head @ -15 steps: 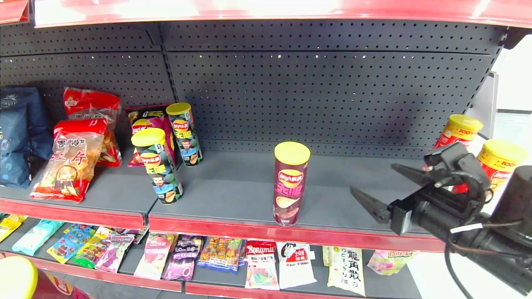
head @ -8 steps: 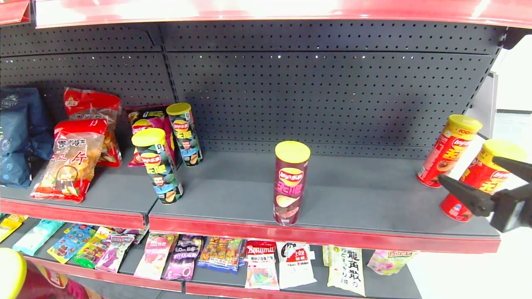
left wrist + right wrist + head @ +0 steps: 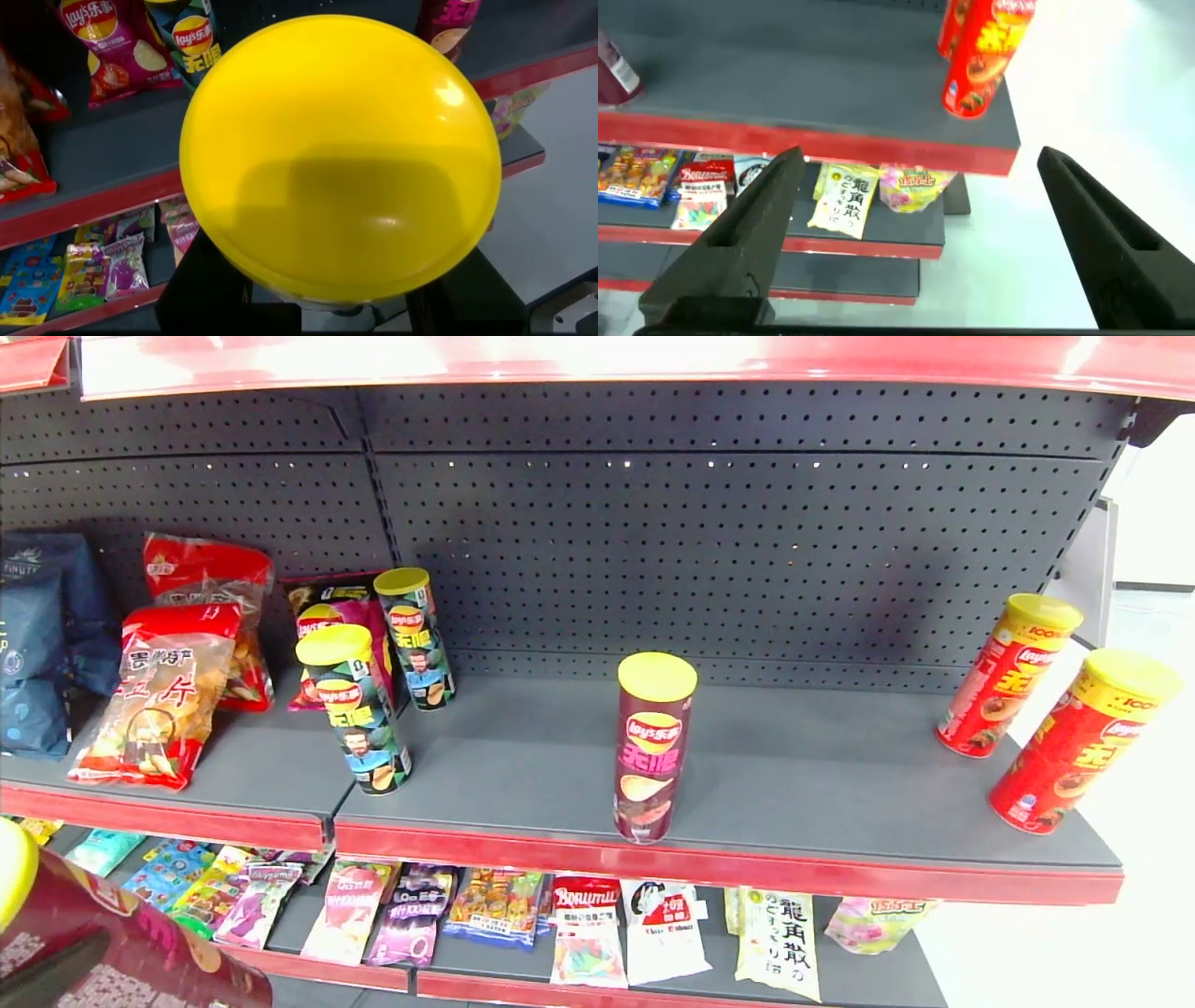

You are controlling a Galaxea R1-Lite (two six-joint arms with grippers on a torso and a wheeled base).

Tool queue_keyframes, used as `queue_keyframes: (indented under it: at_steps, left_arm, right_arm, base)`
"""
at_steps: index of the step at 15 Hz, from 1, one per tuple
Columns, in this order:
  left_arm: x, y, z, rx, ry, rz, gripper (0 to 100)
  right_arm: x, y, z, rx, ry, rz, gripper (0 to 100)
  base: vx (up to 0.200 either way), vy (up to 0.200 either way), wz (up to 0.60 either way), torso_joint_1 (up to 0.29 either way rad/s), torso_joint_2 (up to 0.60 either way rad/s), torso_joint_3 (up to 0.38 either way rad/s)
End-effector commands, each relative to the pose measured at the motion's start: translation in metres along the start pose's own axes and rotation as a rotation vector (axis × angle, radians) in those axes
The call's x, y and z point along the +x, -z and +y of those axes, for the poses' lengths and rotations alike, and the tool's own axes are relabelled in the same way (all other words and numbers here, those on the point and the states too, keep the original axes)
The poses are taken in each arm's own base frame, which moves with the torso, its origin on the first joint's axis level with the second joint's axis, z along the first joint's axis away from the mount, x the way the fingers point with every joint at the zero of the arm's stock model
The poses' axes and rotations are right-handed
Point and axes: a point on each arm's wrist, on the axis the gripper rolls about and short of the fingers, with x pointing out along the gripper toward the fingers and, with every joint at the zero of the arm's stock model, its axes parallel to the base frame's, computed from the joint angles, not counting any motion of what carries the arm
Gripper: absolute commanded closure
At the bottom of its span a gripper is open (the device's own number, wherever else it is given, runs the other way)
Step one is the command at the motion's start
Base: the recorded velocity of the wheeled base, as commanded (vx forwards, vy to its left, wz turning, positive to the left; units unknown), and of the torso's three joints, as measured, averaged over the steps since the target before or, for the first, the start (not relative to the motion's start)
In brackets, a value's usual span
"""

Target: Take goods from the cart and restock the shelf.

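Observation:
My left gripper (image 3: 336,313) is shut on a maroon chip can (image 3: 112,943) with a yellow lid (image 3: 341,154), held tilted low at the left, below the middle shelf (image 3: 523,775). One dark finger (image 3: 51,966) lies across the can. A matching maroon can (image 3: 653,747) stands at the shelf's front centre. Two red cans (image 3: 1008,677) (image 3: 1083,742) stand at its right end. My right gripper (image 3: 920,154) is open with nothing in it, out in front of the shelf's right end, near the front red can (image 3: 985,51).
Two green-and-black cans (image 3: 359,709) (image 3: 415,639) and a pink bag (image 3: 341,607) stand left of centre, with snack bags (image 3: 163,695) farther left. The lower shelf (image 3: 840,980) holds several flat packets. Bare shelf lies between the maroon and red cans.
My right gripper drew back to the right, out of the head view, uncovering both red cans. The can in my left gripper rose into view at the lower left.

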Motion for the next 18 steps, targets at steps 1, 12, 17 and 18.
queue_keyframes:
  at_steps: [1, 12, 17, 18]
  left_arm:
    - [0.002, 0.002, 0.000, -0.005, 0.007, 0.014, 100]
    - [0.021, -0.004, 0.008, -0.011, 0.031, 0.042, 100]
    - [0.021, 0.005, 0.004, -0.009, 0.085, 0.055, 100]
    - [0.022, 0.005, 0.004, -0.012, 0.085, 0.059, 100]
  right_arm:
    - [-0.019, 0.035, 0.001, 0.012, 0.024, -0.080, 0]
    - [-0.017, 0.087, 0.009, 0.111, -0.015, -0.202, 0]
    - [-0.015, 0.087, 0.010, 0.051, -0.059, -0.232, 0]
    - [-0.015, 0.087, 0.010, 0.057, -0.060, -0.231, 0]
  base:
    - [0.000, 0.000, 0.00, 0.000, 0.00, 0.000]
    - [0.000, 0.000, 0.00, 0.000, 0.00, 0.000]
    - [0.000, 0.000, 0.00, 0.000, 0.00, 0.000]
    - [0.000, 0.000, 0.00, 0.000, 0.00, 0.000]
